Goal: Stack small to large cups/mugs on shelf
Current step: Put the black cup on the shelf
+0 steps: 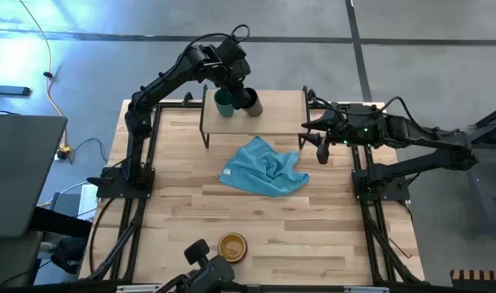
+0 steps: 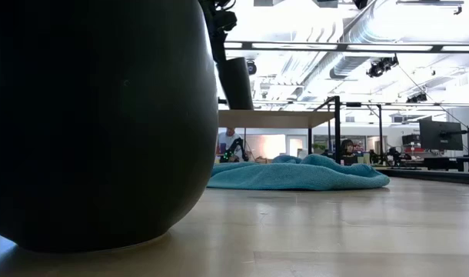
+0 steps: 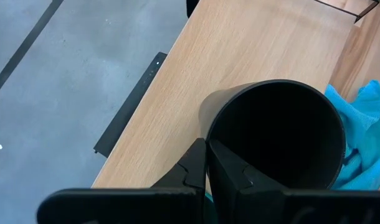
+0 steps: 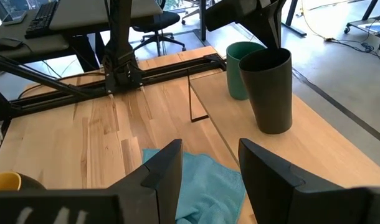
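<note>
The shelf (image 1: pixel 272 114) stands at the table's far edge. On its left part a teal cup (image 1: pixel 223 104) stands upright. Right beside it is a black cup (image 1: pixel 250 101), tilted, with my left gripper (image 1: pixel 236 81) shut on its rim from above. The dark mug with the yellow inside (image 1: pixel 232 246) stands on the table near the front edge and fills the left of the low view (image 2: pixel 96 123). My right gripper (image 1: pixel 313 145) hangs open at the table's right side, above the edge of a blue cloth, touching nothing. My left gripper pinches the black cup's wall at the rim (image 3: pixel 209 134), one finger (image 3: pixel 233 174) inside the cup and one (image 3: pixel 191 167) outside. The fingers come from above, slanting down. The cup (image 4: pixel 269 93) leans, its base at the shelf board (image 4: pixel 302 143); whether it rests there or hangs just clear I cannot tell.
A crumpled blue cloth (image 1: pixel 264 168) lies on the table in front of the shelf, between it and the mug. The shelf's thin black legs (image 1: pixel 204 122) stand at its corners. The right half of the shelf board is bare.
</note>
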Robot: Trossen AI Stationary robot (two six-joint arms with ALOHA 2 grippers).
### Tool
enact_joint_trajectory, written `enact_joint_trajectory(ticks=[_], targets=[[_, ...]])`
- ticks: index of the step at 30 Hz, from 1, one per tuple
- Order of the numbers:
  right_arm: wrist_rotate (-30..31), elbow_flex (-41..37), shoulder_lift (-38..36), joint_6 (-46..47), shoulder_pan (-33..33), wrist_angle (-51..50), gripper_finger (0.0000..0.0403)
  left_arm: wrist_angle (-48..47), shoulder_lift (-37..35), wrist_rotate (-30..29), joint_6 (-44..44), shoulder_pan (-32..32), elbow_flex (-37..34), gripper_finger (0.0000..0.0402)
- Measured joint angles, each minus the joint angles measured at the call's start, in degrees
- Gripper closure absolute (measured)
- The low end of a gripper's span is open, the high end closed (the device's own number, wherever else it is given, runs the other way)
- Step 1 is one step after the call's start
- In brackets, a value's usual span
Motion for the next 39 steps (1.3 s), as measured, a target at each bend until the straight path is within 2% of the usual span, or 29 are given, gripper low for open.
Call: enact_joint_trajectory(ticks=[39], targets=[[-1.35,0.0,0.0,1.07,0.01,-1.85,0.0253,2.41,-0.02,-0.31,-0.11,0.02,0.0,0.0401]])
